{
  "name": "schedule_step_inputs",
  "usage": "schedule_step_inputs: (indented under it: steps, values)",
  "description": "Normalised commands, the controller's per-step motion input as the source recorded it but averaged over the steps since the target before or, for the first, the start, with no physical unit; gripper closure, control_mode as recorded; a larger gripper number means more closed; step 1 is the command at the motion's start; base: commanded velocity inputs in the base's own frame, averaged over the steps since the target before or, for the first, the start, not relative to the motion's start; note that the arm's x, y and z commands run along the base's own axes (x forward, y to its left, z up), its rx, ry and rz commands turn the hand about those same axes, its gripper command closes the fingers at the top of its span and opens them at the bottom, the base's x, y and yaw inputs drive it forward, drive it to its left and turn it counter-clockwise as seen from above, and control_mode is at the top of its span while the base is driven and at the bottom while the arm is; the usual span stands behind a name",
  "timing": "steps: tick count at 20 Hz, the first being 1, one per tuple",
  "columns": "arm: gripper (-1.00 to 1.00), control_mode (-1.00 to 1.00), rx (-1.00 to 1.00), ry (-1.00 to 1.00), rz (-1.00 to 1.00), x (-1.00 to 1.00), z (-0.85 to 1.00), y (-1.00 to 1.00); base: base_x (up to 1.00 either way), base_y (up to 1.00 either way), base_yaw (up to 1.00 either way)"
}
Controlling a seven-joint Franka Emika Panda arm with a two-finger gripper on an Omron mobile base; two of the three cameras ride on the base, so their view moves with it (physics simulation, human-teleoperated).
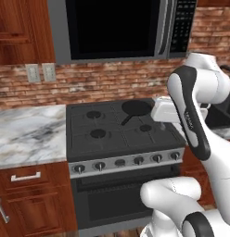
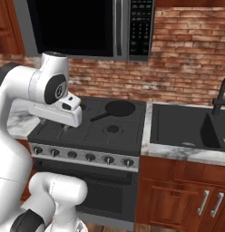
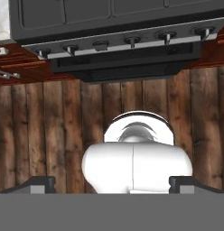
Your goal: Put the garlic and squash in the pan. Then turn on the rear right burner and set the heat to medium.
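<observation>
- While the white arm bends across the lower right of the left base view, its gripper (image 3: 114, 184) hangs with jaws spread wide and nothing between them; the blocky dark fingertips (image 3: 39, 184) sit far apart at the bottom of the hand view, above wooden floor planks (image 3: 50, 135).
- Further off, a row of round metal knobs (image 1: 128, 162) lines the stove's grey front panel.
- Beyond them, on the dark cast grates at the frame's centre, rests the pan (image 1: 136, 108), round, shallow, matte black, its straight handle angled down-left.
- It covers the rear right burner (image 2: 119, 108).
- Left of the stove lies a veined marble counter (image 1: 28, 132); rough red brick (image 1: 103, 83) backs everything.
</observation>
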Motion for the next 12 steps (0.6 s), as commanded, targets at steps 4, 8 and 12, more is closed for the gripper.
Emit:
schedule_step_inputs:
  steps: [4, 8, 12]
  values:
    - [-1.00, 1.00, 0.00, 0.00, 0.00, 0.00, 0.00, 0.00, -0.16, 0.10, 0.04]
    - [-1.00, 1.00, 0.00, 0.00, 0.00, 0.00, 0.00, 0.00, 0.00, 0.03, 0.12]
    - [-1.00, 1.00, 0.00, 0.00, 0.00, 0.00, 0.00, 0.00, 0.00, -0.13, -0.01]
